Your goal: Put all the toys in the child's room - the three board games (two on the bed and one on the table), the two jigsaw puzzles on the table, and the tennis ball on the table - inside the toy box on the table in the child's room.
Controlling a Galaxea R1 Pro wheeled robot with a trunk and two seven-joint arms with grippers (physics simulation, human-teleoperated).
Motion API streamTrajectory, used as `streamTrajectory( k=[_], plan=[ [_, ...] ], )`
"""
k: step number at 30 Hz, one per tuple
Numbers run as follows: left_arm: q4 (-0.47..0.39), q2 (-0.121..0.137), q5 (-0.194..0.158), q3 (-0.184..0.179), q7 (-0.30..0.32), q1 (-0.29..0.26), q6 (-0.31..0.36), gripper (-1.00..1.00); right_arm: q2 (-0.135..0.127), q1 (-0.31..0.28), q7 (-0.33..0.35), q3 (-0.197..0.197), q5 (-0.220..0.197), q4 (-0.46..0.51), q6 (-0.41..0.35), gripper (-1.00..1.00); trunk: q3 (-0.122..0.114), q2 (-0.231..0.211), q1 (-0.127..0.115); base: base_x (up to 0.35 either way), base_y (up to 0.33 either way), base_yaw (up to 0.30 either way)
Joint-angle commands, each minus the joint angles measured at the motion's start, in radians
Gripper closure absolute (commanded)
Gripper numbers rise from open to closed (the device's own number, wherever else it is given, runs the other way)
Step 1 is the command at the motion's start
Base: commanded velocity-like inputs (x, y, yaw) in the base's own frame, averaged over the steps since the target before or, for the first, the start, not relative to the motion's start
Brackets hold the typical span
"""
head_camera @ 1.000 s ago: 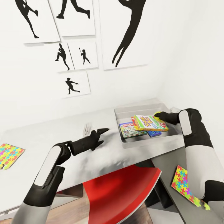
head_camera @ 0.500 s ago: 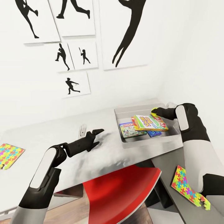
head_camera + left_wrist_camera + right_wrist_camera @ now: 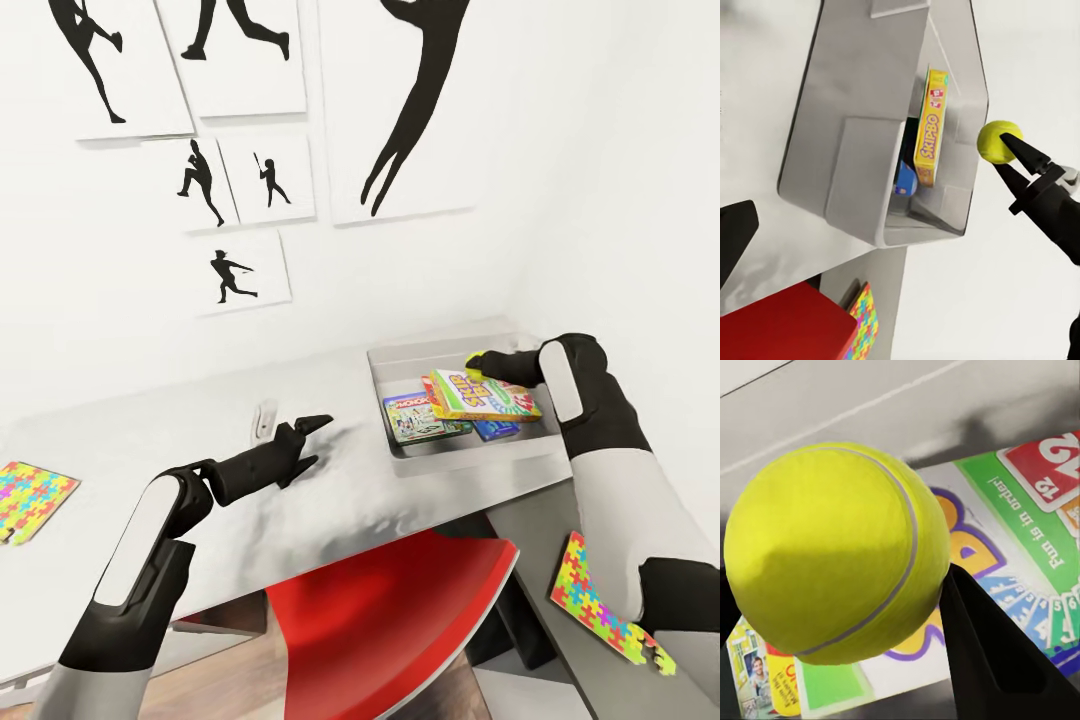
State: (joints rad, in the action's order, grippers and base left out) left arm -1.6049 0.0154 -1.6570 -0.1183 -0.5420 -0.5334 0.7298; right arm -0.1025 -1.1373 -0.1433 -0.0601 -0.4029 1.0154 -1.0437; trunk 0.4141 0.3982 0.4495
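Observation:
The tennis ball is pinched in my right gripper, which is shut on it just above the back right part of the toy box. Up close, the tennis ball hangs over the SKIP BO box. From the side, the ball sits between the dark fingertips above the bin's rim. Inside lie SKIP BO, MONOPOLY and the blue game. One jigsaw puzzle lies far left on the table, another on the dark wing. My left gripper hovers open.
A red chair is tucked under the desk in front of me. White walls with black player silhouettes close off the back and right. The toy box stands in the desk's corner near the right wall.
My right gripper has carried the tennis ball leftward, from the box's right edge to a spot over the games. The left arm drew back a little, then held still.

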Motion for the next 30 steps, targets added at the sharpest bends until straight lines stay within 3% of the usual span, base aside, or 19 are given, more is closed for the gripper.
streamTrajectory(
  k=[1,15,20,25,30],
  plan=[
    [-0.001,0.001,-0.011,-0.001,-0.01,-0.001,-0.001,-1.0,0.0,-0.001,-0.012,0.0,-0.013,0.001,-0.004,1.0,0.002,0.002,0.001,0.0,0.0,0.0],
    [-0.001,0.004,-0.01,0.0,-0.012,-0.001,-0.002,-1.0,-0.012,0.012,0.01,0.03,-0.018,0.005,-0.004,1.0,0.002,0.002,0.001,0.0,0.0,0.0],
    [-0.001,0.005,-0.009,0.0,-0.014,-0.001,-0.003,-1.0,-0.019,0.015,0.082,0.033,-0.022,0.009,-0.004,1.0,0.002,0.002,0.001,0.0,0.0,0.0],
    [-0.001,0.005,-0.009,0.0,-0.014,-0.001,-0.003,-1.0,-0.043,0.017,0.173,0.039,-0.024,0.011,-0.004,1.0,0.002,0.002,0.001,0.0,0.0,0.0],
    [-0.001,0.005,-0.007,0.001,-0.016,-0.001,-0.003,-1.0,-0.084,0.018,0.254,0.11,-0.026,0.011,-0.004,1.0,0.002,0.002,0.001,0.0,0.0,0.0]
  ],
)
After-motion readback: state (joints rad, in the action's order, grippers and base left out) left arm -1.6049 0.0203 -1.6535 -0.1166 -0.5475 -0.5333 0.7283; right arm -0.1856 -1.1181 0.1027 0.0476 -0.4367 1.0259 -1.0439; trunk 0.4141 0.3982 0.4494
